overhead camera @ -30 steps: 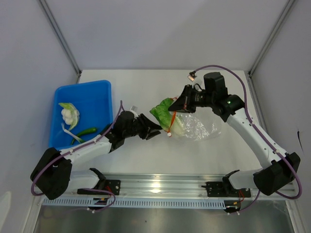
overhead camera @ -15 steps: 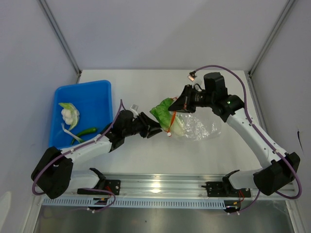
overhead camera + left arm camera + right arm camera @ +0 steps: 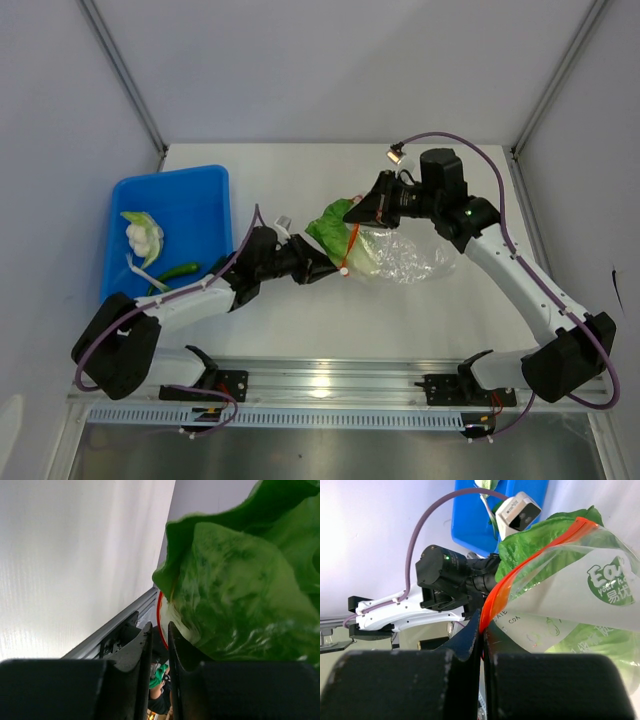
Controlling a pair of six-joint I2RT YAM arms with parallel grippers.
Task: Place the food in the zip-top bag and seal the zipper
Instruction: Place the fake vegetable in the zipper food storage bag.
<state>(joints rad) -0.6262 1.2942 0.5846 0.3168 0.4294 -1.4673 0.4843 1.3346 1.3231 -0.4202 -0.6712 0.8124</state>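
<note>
While the right end effector (image 3: 481, 626) stays out of nothing but the thin orange-red zipper strip (image 3: 520, 562), it is clamped shut on that strip at the mouth of the clear crinkly zip-top bag (image 3: 412, 262) held up above the white tabletop (image 3: 300, 320). A green toy lettuce leaf (image 3: 235, 580) sits half inside the mouth. Beside the leaf, the left end effector (image 3: 160, 627) has narrow jaws; whether it grips anything cannot be told. The blue plastic bin (image 3: 205, 190) holds a green chilli (image 3: 178, 270).

White arm links (image 3: 520, 285) join black joints (image 3: 440, 172), trailing purple cables (image 3: 440, 135).

Right pincer (image 3: 480, 622) is clamped tight; left pincer (image 3: 160, 630) stands nearly closed opposite.
</note>
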